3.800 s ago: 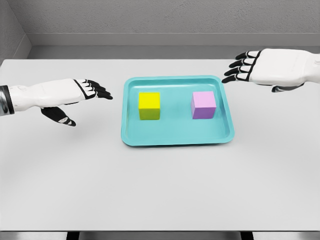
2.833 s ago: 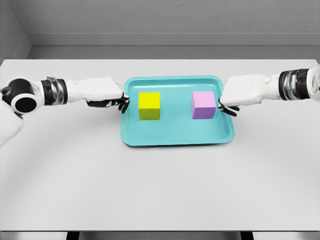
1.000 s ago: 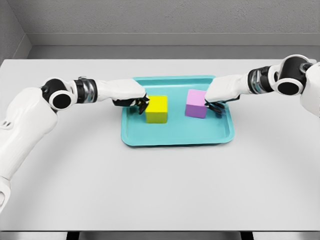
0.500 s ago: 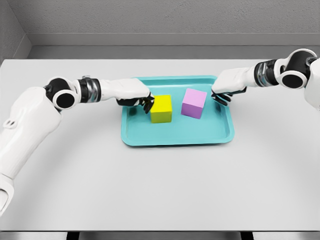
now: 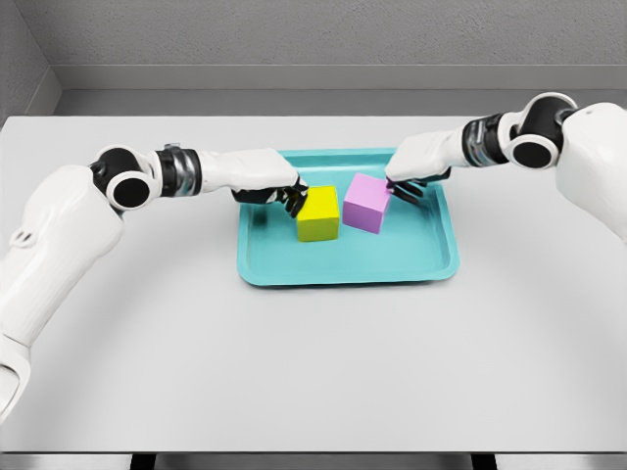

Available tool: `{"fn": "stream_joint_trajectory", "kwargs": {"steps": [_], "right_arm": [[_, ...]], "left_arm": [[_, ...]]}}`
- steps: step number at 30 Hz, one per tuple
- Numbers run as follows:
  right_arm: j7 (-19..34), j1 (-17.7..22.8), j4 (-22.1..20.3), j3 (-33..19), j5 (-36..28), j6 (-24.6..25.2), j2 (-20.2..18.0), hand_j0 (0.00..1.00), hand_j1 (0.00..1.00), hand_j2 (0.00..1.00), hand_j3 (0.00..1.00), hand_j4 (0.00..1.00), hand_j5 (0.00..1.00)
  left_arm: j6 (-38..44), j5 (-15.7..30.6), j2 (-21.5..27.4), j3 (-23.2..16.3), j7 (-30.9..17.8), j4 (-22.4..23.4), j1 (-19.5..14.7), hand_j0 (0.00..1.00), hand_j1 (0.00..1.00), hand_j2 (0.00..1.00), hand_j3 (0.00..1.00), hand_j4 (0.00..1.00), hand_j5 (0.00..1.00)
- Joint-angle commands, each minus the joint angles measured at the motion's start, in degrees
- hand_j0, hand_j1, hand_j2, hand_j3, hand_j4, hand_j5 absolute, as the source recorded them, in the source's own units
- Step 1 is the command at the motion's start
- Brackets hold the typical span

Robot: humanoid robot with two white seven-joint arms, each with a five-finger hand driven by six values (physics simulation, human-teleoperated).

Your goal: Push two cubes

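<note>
Fingers of your left hand [image 5: 279, 192] and right hand [image 5: 411, 176] are curled, pressing yellow cube [image 5: 318, 213] and purple cube [image 5: 367, 203] together on the teal tray [image 5: 343, 266].

Tray [image 5: 294, 269]: teal, smooth, plastic-looking, with a soft sheen along its rim. Yellow cube [image 5: 318, 213] and pink cube [image 5: 366, 204]: flat, matt, untextured faces. Table [image 5: 313, 362]: pale grey, matt and smooth. Left hand [image 5: 269, 186] and right hand [image 5: 415, 166]: glossy white shells like hard plastic, with black fingers [image 5: 290, 204]. Arm joints showed dark, ribbed, metallic-looking rings. Back wall [image 5: 313, 34]: grey, rough and grainy.
</note>
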Motion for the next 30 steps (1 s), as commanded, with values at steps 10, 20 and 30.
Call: {"fn": "stream_joint_trajectory", "kwargs": {"steps": [10,20,30], "right_arm": [[-0.2,-0.4,5.8,-5.8,-0.3,0.1,0.6,0.19,0.19,0.19,0.19,0.19,0.19],[-0.2,-2.4,6.6,-8.5,1.9,0.1,6.0,0.28,0.28,0.28,0.28,0.28,0.28],[-0.2,-2.4,11.0,-7.9,8.5,0.2,10.3,0.28,0.28,0.28,0.28,0.28,0.28]], "left_arm": [[0.1,5.7,5.2,2.6,0.0,0.1,-0.3,0.33,0.33,0.33,0.33,0.33,0.33],[0.1,5.2,5.0,1.7,0.0,2.3,0.3,0.33,0.33,0.33,0.33,0.33,0.33],[0.1,5.4,5.2,1.8,0.0,2.2,0.3,0.33,0.33,0.33,0.33,0.33,0.33]]}}
